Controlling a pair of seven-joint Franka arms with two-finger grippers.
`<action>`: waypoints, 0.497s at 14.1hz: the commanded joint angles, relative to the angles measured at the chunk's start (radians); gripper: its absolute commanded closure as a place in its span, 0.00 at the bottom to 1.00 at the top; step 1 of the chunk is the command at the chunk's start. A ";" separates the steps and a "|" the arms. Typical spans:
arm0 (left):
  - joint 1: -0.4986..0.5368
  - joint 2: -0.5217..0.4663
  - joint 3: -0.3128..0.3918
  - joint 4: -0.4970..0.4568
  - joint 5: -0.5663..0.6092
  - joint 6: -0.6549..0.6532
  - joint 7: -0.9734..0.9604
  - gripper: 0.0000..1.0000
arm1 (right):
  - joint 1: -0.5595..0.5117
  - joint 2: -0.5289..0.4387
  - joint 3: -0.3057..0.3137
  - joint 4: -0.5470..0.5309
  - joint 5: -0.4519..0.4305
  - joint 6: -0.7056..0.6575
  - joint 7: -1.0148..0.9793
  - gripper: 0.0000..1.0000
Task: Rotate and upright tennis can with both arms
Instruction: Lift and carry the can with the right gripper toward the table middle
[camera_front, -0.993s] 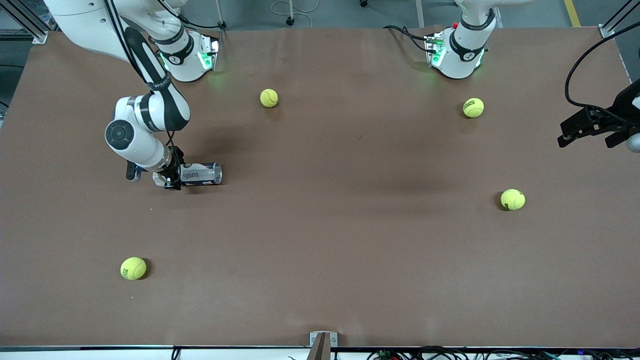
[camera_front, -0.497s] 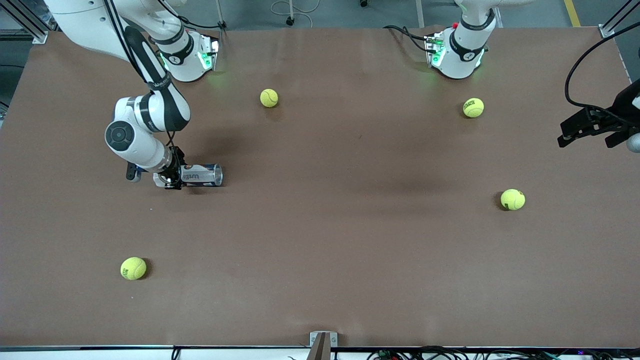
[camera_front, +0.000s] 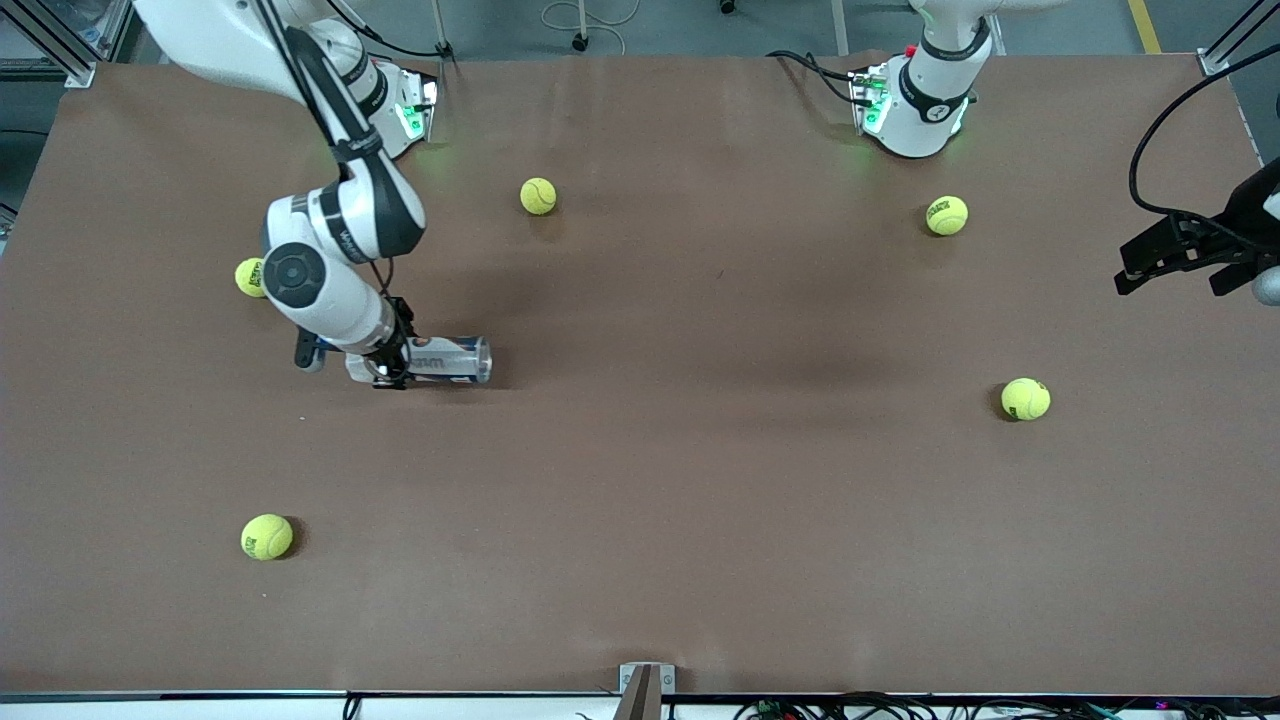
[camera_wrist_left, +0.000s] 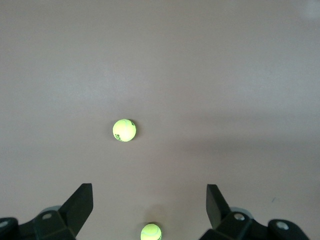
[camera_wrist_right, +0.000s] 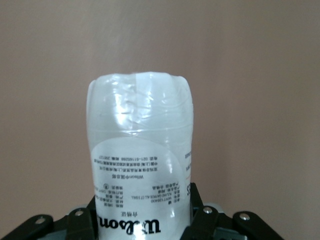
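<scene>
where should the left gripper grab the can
Take the can on its clear free end, coming from above with fingers across its width. It lies on its side, and the right gripper is shut on its other end. The left gripper waits open.

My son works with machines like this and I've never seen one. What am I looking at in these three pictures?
Two white robot arms stand at a brown table. The wide picture comes from a high camera facing them; the other two come from small cameras on each arm's wrist.

The right gripper has its fingers shut on the tennis can, a clear tube lying on its side. Its wrist camera looks along the tennis can with the printed label close up.

The left gripper waits in the air over its own end of the table, fingers open and holding nothing. Its camera looks down on tennis balls.

Five yellow tennis balls lie scattered on the table.
</scene>
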 joint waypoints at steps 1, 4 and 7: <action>-0.004 -0.004 -0.001 0.002 0.011 -0.008 -0.014 0.00 | 0.100 0.068 -0.007 0.120 0.012 -0.018 0.093 0.34; -0.006 -0.003 -0.001 0.002 0.013 -0.008 -0.014 0.00 | 0.208 0.161 -0.007 0.251 0.012 -0.019 0.173 0.34; -0.006 -0.003 -0.001 0.002 0.013 -0.008 -0.014 0.00 | 0.304 0.252 -0.008 0.383 0.011 -0.031 0.228 0.34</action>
